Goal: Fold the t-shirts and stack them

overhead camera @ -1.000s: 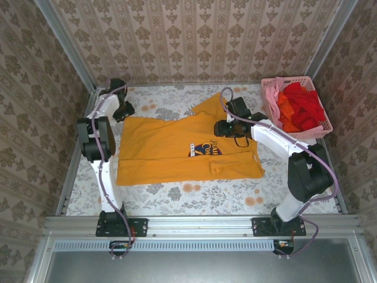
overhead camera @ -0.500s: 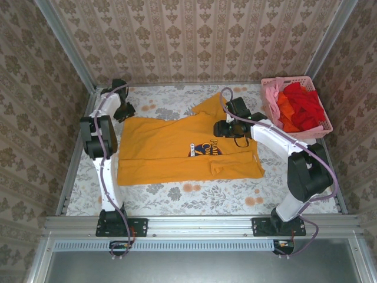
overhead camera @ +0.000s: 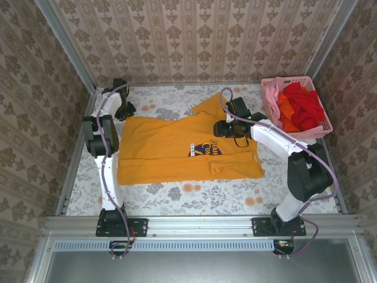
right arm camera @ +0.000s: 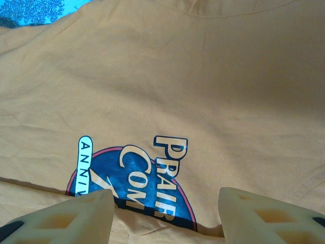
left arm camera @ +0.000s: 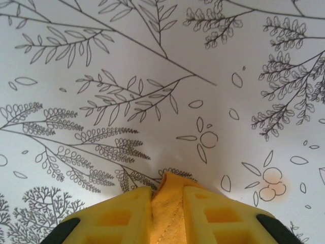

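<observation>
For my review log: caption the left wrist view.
Left gripper closing on orange-yellow cotton t-shirt edge above leaf-printed white tablecloth.

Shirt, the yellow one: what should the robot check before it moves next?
1. Left fingers pinching the shirt edge: not yet.
2. Pinch tight enough to pull: cannot tell.
3. Right fingers open over the logo: ok.
4. Shirt lying smooth: not ok, folds near the logo.
5. Other shirts out of the way in the basket: ok.
</observation>
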`<action>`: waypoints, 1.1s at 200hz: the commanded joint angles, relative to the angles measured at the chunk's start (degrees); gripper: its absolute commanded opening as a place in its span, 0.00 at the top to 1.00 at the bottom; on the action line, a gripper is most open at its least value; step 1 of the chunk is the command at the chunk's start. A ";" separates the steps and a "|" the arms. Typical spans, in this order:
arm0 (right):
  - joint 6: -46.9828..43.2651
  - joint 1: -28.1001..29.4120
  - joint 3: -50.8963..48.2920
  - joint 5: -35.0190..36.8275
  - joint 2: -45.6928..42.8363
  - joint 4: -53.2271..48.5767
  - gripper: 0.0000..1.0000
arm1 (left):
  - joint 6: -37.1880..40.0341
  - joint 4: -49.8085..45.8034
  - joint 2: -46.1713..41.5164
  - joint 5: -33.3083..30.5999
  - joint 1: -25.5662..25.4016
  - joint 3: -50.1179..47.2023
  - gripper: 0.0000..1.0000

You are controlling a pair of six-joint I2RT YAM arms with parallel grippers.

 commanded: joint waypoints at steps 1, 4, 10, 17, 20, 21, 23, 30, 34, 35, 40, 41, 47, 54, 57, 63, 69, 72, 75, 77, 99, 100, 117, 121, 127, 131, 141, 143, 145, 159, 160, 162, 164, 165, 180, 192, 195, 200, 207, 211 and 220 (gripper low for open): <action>-0.84 0.17 1.01 -0.72 1.21 0.76 0.42 | 0.55 -2.33 1.91 0.12 0.79 2.08 0.68; -0.84 0.22 1.10 -0.72 1.28 0.69 0.42 | 0.47 -2.31 1.76 0.01 0.75 2.03 0.67; -0.89 0.24 1.19 -0.72 1.42 0.71 0.42 | 0.45 -2.27 1.52 -0.02 0.75 2.04 0.66; -0.86 0.20 1.20 -0.76 1.49 0.80 0.43 | 0.46 -2.33 1.30 -0.01 0.80 2.02 0.65; -0.84 0.19 1.20 -0.73 1.52 0.80 0.42 | 0.47 -2.38 1.16 -0.02 0.81 2.02 0.65; -0.84 0.18 1.15 -0.77 1.57 0.86 0.42 | 0.42 -2.37 1.09 -0.02 0.77 2.02 0.65; -0.88 0.24 1.12 -0.77 1.56 0.91 0.42 | 0.43 -2.35 1.04 -0.06 0.83 2.02 0.65; -0.77 0.18 1.05 -0.83 1.76 0.97 0.42 | 0.45 -2.31 0.79 -0.22 0.83 1.96 0.65; -0.79 0.17 1.02 -0.89 1.78 1.00 0.42 | 0.46 -2.24 0.62 -0.32 0.80 1.99 0.65; -0.82 0.17 1.02 -0.89 1.78 1.01 0.42 | 0.51 -2.25 0.65 -0.30 0.81 2.00 0.65; -0.71 0.17 0.98 -1.10 1.87 1.01 0.42 | 0.59 -2.10 0.67 -0.44 0.90 2.02 0.66; -0.73 0.17 0.95 -1.08 1.96 1.06 0.42 | 0.57 -2.05 0.63 -0.45 0.91 2.02 0.66; -0.71 0.22 0.93 -1.24 2.09 1.10 0.42 | 0.59 -1.85 0.72 -0.53 0.90 2.13 0.66; -0.67 0.22 0.78 -1.33 2.11 1.33 0.42 | 0.56 -1.82 0.97 -0.49 0.95 2.31 0.67; -0.72 0.26 0.72 -1.46 2.14 1.36 0.42 | 0.51 -1.78 1.09 -0.54 0.97 2.47 0.67; -0.74 0.17 0.62 -1.47 2.18 1.43 0.42 | 0.55 -1.81 1.47 -0.54 1.01 2.73 0.67; -0.70 0.19 0.54 -1.43 2.19 1.41 0.42 | 0.55 -1.82 1.77 -0.54 1.15 2.89 0.67; -0.73 0.18 0.50 -1.47 2.21 1.38 0.42 | 0.51 -1.90 2.08 -0.54 1.19 3.02 0.67; -0.69 0.17 0.42 -1.42 2.15 1.36 0.42 | 0.50 -1.95 2.27 -0.54 1.21 3.15 0.67; -0.69 0.20 0.43 -1.35 2.19 1.41 0.42 | 0.41 -1.97 2.37 -0.50 1.21 3.25 0.67; -0.70 0.18 -0.08 -1.17 2.31 1.60 0.42 | 0.38 -2.16 3.77 0.07 1.30 3.69 0.71; -0.73 0.18 -0.06 -1.16 2.36 1.57 0.42 | 0.38 -2.12 3.80 0.11 1.33 3.69 0.71; -0.56 0.17 -0.03 -1.27 2.54 1.77 0.42 | 0.28 -2.20 4.53 0.88 1.32 3.95 0.77; -0.46 0.22 -0.03 -1.22 2.58 1.77 0.42 | 0.31 -2.22 4.62 1.17 1.42 4.02 0.78; -0.40 0.22 0.12 -1.24 2.63 1.81 0.42 | 0.29 -2.26 4.61 1.38 1.27 3.95 0.81; -0.37 0.19 0.27 -1.20 2.67 1.82 0.42 | 0.29 -2.25 4.59 1.52 1.32 3.87 0.84; -0.32 0.17 0.69 -0.82 2.92 1.92 0.42 | 0.38 -2.30 4.54 1.77 1.33 3.71 0.92; -0.38 0.11 0.85 -0.63 3.02 1.92 0.42 | 0.42 -2.40 4.50 1.82 1.34 3.69 0.93; -0.39 0.11 1.02 -0.41 3.15 1.92 0.42 | 0.41 -2.43 4.49 1.89 1.37 3.65 0.95; -0.49 -0.85 3.19 2.16 4.14 1.03 0.43 | 0.67 -2.53 3.74 2.68 1.33 2.98 1.00; -0.53 -1.00 3.38 2.35 4.24 0.93 0.43 | 0.70 -2.48 3.70 2.74 1.34 2.90 1.00; -0.50 -1.22 3.74 2.62 4.47 0.75 0.43 | 0.72 -2.41 3.56 2.89 1.37 2.72 1.00; -0.49 -1.51 4.14 3.06 4.61 0.66 0.43 | 0.73 -2.28 3.40 3.00 1.36 2.50 1.00; -0.49 -1.59 4.38 3.32 4.78 0.57 0.43 | 0.69 -2.23 3.35 3.07 1.31 2.35 1.00; -0.48 -4.05 8.26 5.29 7.39 0.18 0.43 | 0.81 -0.47 1.55 3.97 1.33 -0.02 1.00; -0.66 -6.29 11.84 6.24 10.32 0.70 0.44 | 0.66 0.57 0.37 4.38 1.33 -1.55 1.00; -0.73 -6.91 12.88 6.49 11.23 0.75 0.44 | 0.65 0.75 0.09 4.42 1.32 -2.00 1.00; -0.67 -7.73 14.67 6.92 12.65 0.75 0.44 | 0.57 1.02 -0.25 4.54 1.37 -2.42 1.00; -0.74 -8.90 17.30 7.53 15.06 1.03 0.45 | 0.43 1.20 -0.83 4.73 1.41 -3.19 1.00; -1.00 -9.44 18.73 7.81 16.48 1.09 0.47 | 0.20 1.44 -1.17 4.77 1.38 -3.71 1.00; -1.63 -10.46 22.53 8.49 19.82 1.20 0.50 | 0.04 2.49 -2.21 4.97 1.39 -5.21 1.00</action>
